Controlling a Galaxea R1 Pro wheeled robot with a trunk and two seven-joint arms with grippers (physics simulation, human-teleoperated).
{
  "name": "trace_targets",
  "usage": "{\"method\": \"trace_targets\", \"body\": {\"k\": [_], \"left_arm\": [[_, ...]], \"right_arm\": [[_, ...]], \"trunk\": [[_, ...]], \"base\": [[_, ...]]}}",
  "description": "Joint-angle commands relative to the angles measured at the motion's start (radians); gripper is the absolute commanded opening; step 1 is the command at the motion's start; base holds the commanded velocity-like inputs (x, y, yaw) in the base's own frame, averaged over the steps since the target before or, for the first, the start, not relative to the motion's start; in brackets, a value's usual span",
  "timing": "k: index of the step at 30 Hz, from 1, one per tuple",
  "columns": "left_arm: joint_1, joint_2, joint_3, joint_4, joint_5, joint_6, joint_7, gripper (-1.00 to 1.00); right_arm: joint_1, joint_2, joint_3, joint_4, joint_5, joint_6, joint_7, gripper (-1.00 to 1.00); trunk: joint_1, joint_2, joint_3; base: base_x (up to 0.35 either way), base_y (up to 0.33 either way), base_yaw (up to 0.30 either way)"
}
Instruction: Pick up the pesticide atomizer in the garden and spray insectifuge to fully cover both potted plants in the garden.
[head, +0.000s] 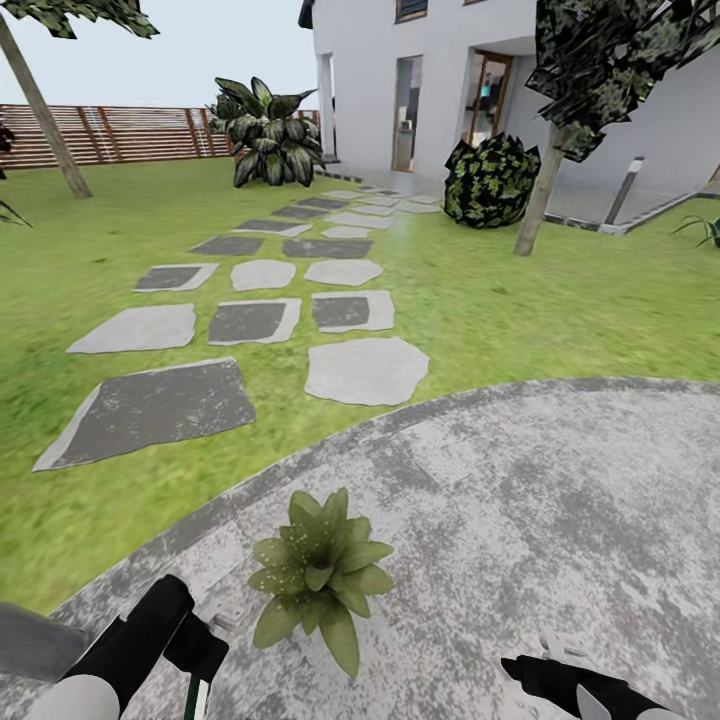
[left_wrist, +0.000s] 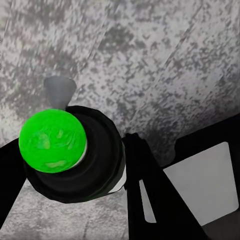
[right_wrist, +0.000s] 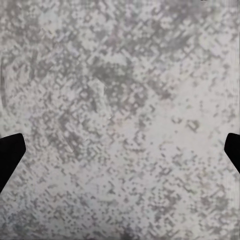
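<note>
Grey mottled stone patio (head: 560, 520) filled the near ground, round edge curving across the mid head view, lawn (head: 520, 300) beyond it.

Nearest, L side: left hand (head: 195, 655), black, low in head view. A dark-green sliver w/ white stripe poked out just beneath it – the pesticide atomizer (head: 197, 698). L wrist view: atomizer (left_wrist: 70, 152) seen end-on, dark round body w/ bright green disc on the facing end, black fingers (left_wrist: 150, 195) pressed vs. its side, i.e. left hand clamped on atomizer, held above the patio stone.

R side: right hand (head: 560, 650), black, tips too, low over bare patio. R wrist view: two black fingertips (right_wrist: 10, 155) at opposite frame edges, wide apart, nothing between but stone – open, holding nothing.

Between the hands, slightly fwd: one potted plant (head: 320, 575), low rosette of broad pointed green leaves, some white speckle, sitting on patio near its edge, just beside left hand.

Mid: stepping stones (head: 365, 370), light and dark grey slabs, running away across lawn.

Far: white house (head: 450, 70) w/ doorway, dark speckled bush (head: 490, 180) and thin tree trunk (head: 540, 190) near it. Large dark leafy plant (head: 265, 130) by path end. Brown slat fence (head: 120, 135) far L, leaning palm trunk (head: 45, 115) in front of it. Grey lamp post (head: 622, 190) far R.
</note>
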Motion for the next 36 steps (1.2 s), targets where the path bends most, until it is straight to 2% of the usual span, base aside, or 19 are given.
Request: {"method": "trace_targets", "body": {"k": [1, 9, 17, 25, 29, 36], "left_arm": [[0.0, 0.001, -0.003, -0.001, -0.011, 0.001, -0.009, -1.0], [0.0, 0.001, -0.003, -0.001, -0.011, 0.001, -0.01, -1.0], [0.0, 0.001, -0.003, 0.0, -0.009, 0.001, -0.01, -1.0], [0.0, 0.0, -0.003, -0.001, -0.01, 0.001, -0.01, -1.0], [0.0, 0.0, -0.003, -0.001, -0.01, 0.001, -0.01, -1.0], [0.0, 0.001, -0.003, 0.0, -0.011, 0.002, -0.01, -1.0]], "right_arm": [[0.0, 0.0, -0.002, -0.001, -0.008, 0.004, 0.004, 1.0], [0.0, 0.0, -0.003, -0.001, -0.008, 0.003, 0.004, 1.0], [0.0, 0.0, -0.002, -0.001, -0.008, 0.004, 0.005, 1.0], [0.0, -0.002, -0.003, -0.001, -0.008, 0.004, 0.006, 1.0], [0.0, -0.002, -0.002, -0.001, -0.008, 0.004, 0.006, 1.0], [0.0, -0.001, -0.002, -0.001, -0.008, 0.004, 0.006, 1.0]], "trunk": [[0.0, 0.0, -0.001], [0.0, 0.0, -0.001], [0.0, 0.0, -0.001], [0.0, 0.0, -0.001], [0.0, 0.0, -0.001], [0.0, 0.0, -0.001]], "base": [[0.0, 0.0, 0.04], [0.096, -0.091, 0.015], [0.101, -0.222, 0.198], [0.001, -0.023, 0.019], [0.0, -0.025, 0.2], [-0.04, -0.212, 0.242]]}}
